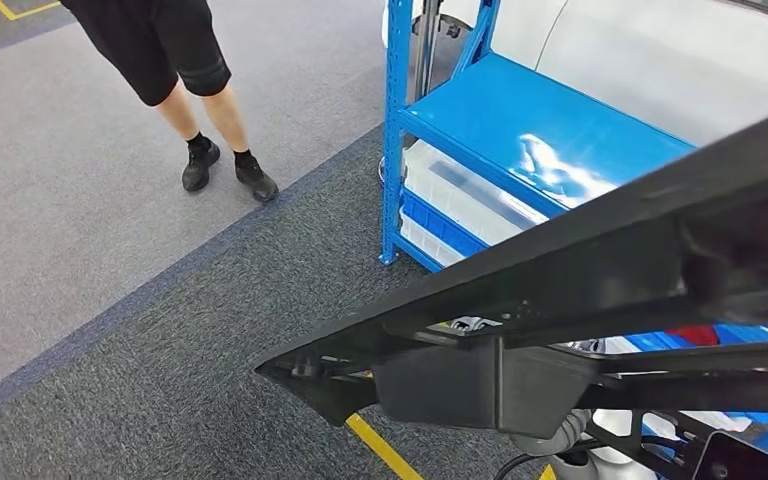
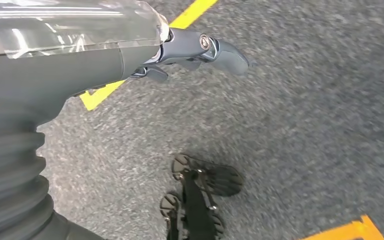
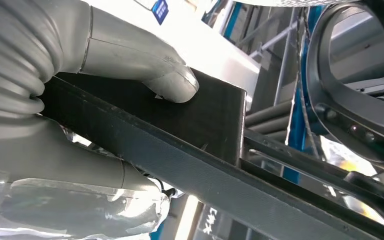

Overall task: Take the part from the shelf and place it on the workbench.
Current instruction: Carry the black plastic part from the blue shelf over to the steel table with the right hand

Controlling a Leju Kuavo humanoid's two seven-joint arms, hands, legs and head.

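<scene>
Long black part (image 1: 580, 290) clamped in right hand (image 3: 80, 125), thumb pressing flat face. Left hand (image 2: 130, 55) hanging, fingers extended, holding nothing. Likely rigid, unwieldy; gripping near midpoint advisable.

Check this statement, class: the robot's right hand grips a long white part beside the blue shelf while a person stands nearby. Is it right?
Not quite. The part is black, not white: the head view shows it, and the right wrist view shows the right hand gripping it. The blue shelf and the person are as stated.
</scene>
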